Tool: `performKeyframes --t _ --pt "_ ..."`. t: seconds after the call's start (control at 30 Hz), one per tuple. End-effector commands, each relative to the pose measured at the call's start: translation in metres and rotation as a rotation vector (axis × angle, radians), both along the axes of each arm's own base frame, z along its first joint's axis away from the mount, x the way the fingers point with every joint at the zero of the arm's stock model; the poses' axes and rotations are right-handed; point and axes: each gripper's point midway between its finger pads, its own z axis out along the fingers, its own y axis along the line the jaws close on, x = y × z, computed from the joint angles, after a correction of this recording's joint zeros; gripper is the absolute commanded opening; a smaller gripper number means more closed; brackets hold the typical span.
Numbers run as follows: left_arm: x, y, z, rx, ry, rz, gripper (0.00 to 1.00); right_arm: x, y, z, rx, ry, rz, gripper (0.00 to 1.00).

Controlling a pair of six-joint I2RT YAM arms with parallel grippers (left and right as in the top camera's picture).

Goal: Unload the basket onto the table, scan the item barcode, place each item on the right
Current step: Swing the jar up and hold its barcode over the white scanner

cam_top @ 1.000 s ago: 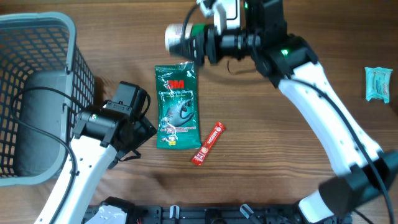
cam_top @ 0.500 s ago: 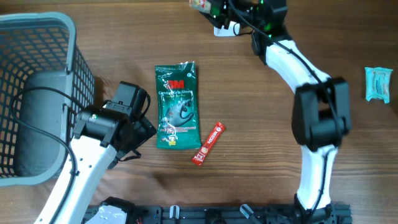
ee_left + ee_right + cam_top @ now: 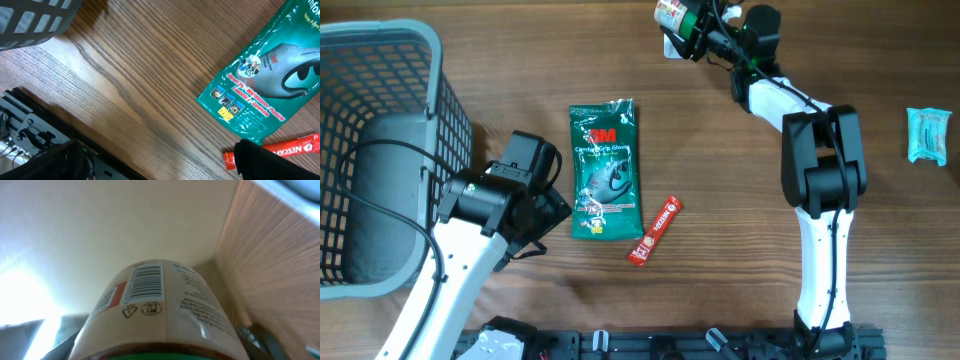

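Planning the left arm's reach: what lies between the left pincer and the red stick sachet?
Lower end of the green plastic glove packet, shown in the overhead view.

- We find the basket [image 3: 380, 150] at the left end of the surface [image 3: 740, 280].
- The glove packet [image 3: 605, 170] lies flat near the middle.
- The stick sachet [image 3: 653, 231] lies just beside that packet's near right corner.
- The small pouch [image 3: 927, 134] lies at the right edge, well apart.
- The left gripper [image 3: 548, 205] sits between basket and glove packet.
- The jar [image 3: 672, 15] is at the far edge, in the right gripper [image 3: 688, 22].
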Motion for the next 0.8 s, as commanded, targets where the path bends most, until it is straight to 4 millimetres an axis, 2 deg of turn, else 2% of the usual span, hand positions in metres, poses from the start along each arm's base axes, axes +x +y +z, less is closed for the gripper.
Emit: performKeyframes --t 0.0,0.17,0.23,0.37,0.47,0.57,0.63,0.77 --pt "0.0 0.0 0.0 0.0 -0.002 0.012 1.0 0.022 -0.01 0.021 -0.033 -0.071 -0.101 0.48" --pt "0.0 0.0 0.0 0.001 -0.002 0.012 1.0 0.04 -0.005 0.026 -0.017 -0.129 -0.088 0.47" --pt "0.0 0.0 0.0 0.001 -0.002 0.012 1.0 0.047 0.003 0.021 -0.003 -0.14 -0.055 0.47" --pt "0.0 0.0 0.0 0.001 -0.002 0.012 1.0 0.049 0.021 -0.004 0.052 -0.067 0.01 0.45" --pt "0.0 0.0 0.0 0.0 -0.002 0.012 1.0 0.049 0.021 -0.004 0.037 -0.105 0.006 0.45" --pt "0.0 0.0 0.0 0.001 -0.002 0.012 1.0 0.046 0.02 0.01 0.027 -0.191 0.026 0.43" --pt "0.0 0.0 0.0 0.001 -0.002 0.012 1.0 0.039 0.022 0.026 0.031 -0.246 0.071 0.38" --pt "0.0 0.0 0.0 0.001 -0.002 0.012 1.0 0.027 0.019 0.071 0.009 -0.39 0.132 0.34"
